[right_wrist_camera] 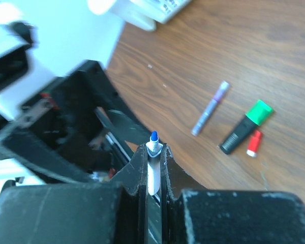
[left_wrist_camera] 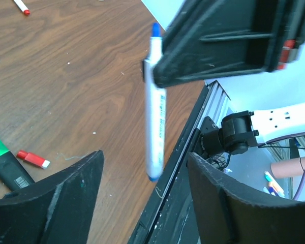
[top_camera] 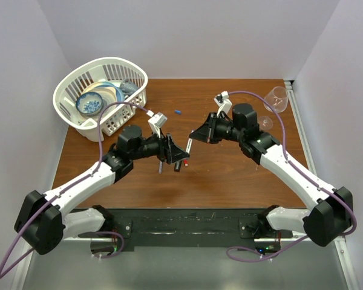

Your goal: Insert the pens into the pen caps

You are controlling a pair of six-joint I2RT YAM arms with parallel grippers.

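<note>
My right gripper [right_wrist_camera: 153, 152] is shut on a white pen [right_wrist_camera: 152, 173] whose blue tip sticks out past the fingertips. In the left wrist view the same pen [left_wrist_camera: 155, 127] hangs upright from the right gripper [left_wrist_camera: 218, 46], between my left gripper's [left_wrist_camera: 145, 183] wide-open fingers and touching neither. The two grippers meet above the middle of the table: the left [top_camera: 174, 154] and the right [top_camera: 192, 138]. On the wood lie a thin purple pen [right_wrist_camera: 210, 108], a black marker with a green tip [right_wrist_camera: 245, 126] and a red cap [right_wrist_camera: 253, 143] beside it. A blue cap [top_camera: 178, 112] lies farther back.
A white basket [top_camera: 66, 106] with bowls and plates stands at the back left. A clear glass [top_camera: 277, 99] lies at the back right. A white stick with a red tip [left_wrist_camera: 21, 6] lies on the wood. The table's black front rail [left_wrist_camera: 193, 147] is well in front of the pen.
</note>
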